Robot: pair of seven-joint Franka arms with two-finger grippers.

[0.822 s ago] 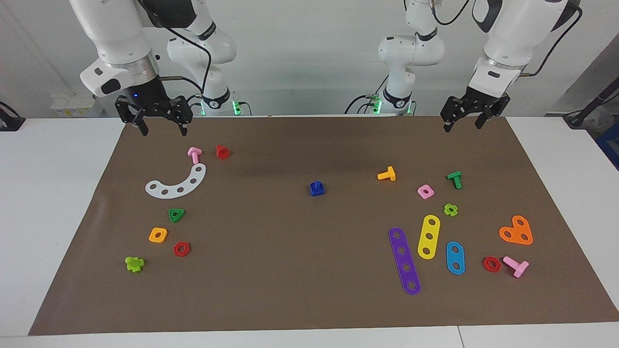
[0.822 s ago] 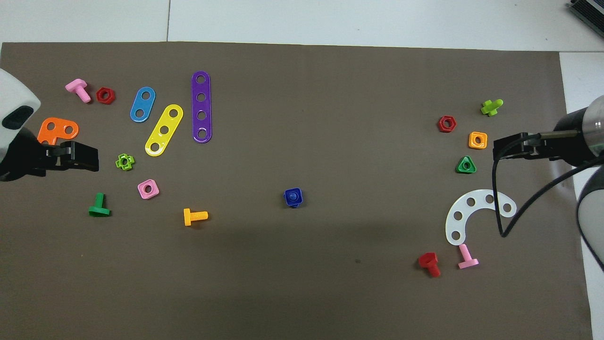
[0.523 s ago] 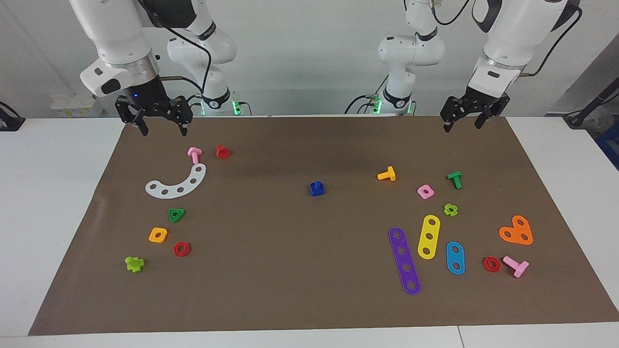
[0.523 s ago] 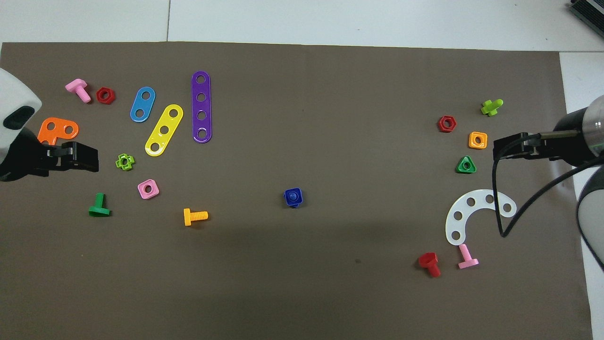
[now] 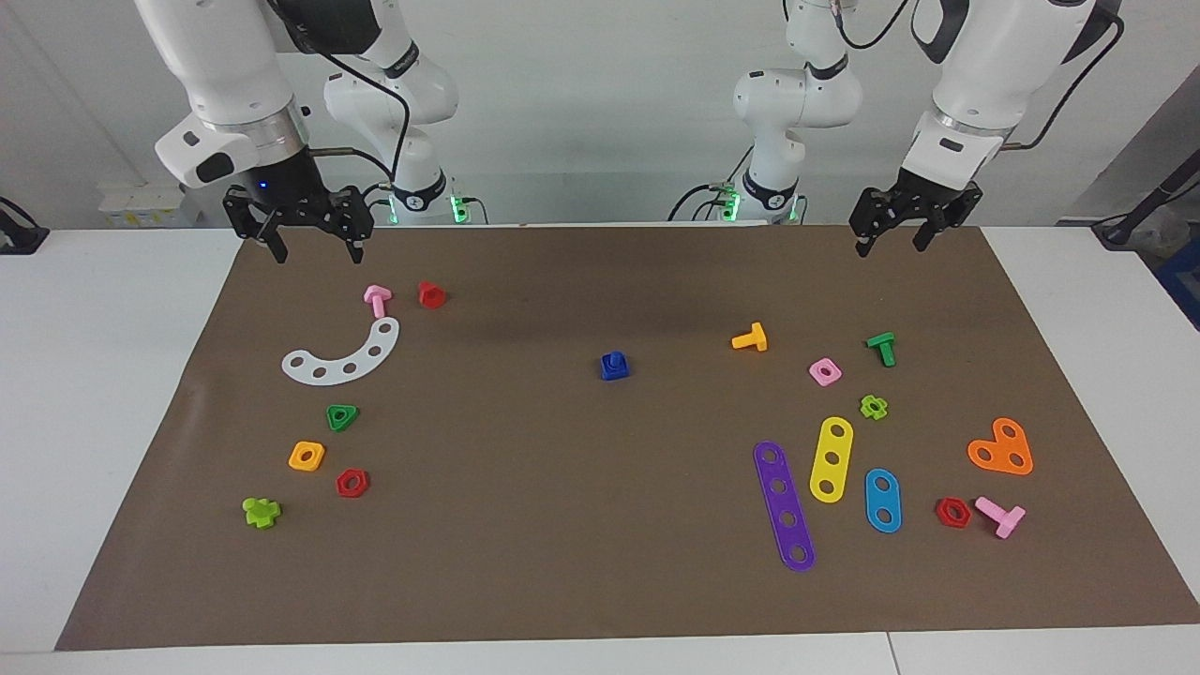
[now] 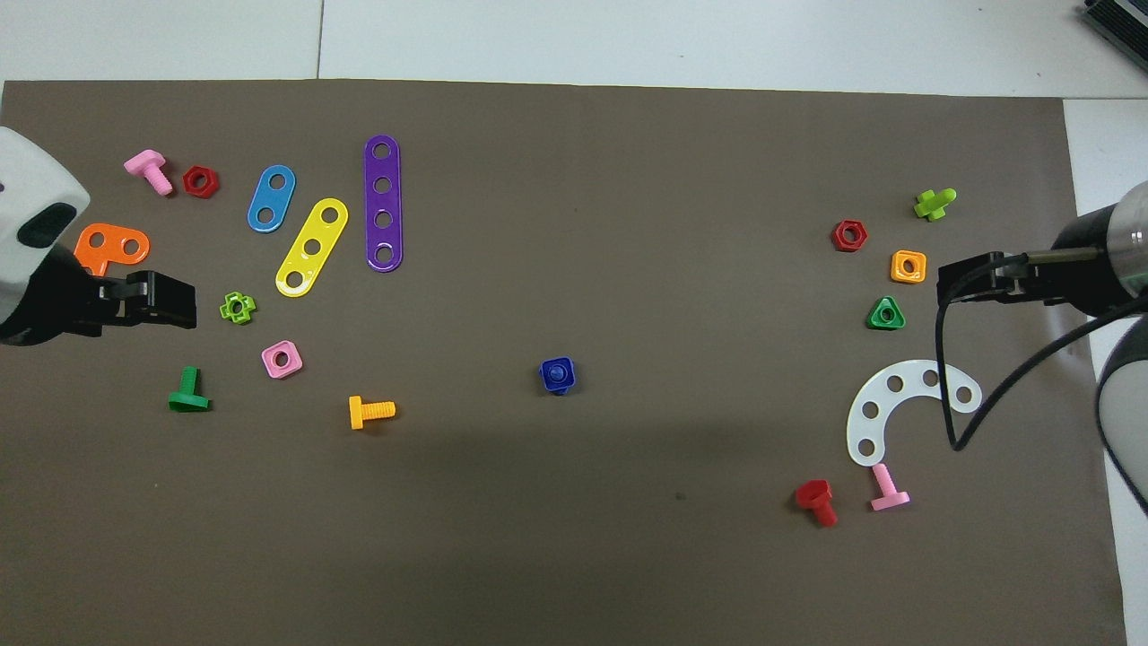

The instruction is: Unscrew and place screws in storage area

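The blue screw [image 5: 613, 361] stands stem up in a blue rounded-square nut at the middle of the brown mat [image 5: 562, 487]; it also shows in the overhead view [image 6: 557, 372]. No tray or box marks a storage area; there is only bare mat [image 6: 628, 224]. My left gripper [image 5: 890, 246] is open and empty, raised over the mat at the left arm's end; it also shows in the overhead view [image 6: 179, 301]. My right gripper [image 5: 319, 255] is open and empty, raised over the mat at the right arm's end, also in the overhead view [image 6: 951, 285]. Both are well apart from the screw.
At the left arm's end lie orange [image 5: 750, 338], green [image 5: 881, 348] and pink [image 5: 1000, 515] bolts, several nuts and purple [image 5: 785, 506], yellow, blue and orange plates. At the right arm's end lie a white curved plate [image 5: 342, 357], pink and red bolts, a green triangular nut [image 5: 342, 416] and other nuts.
My left gripper has shifted slightly toward the middle of the table. The right arm and all parts on the mat have not moved.
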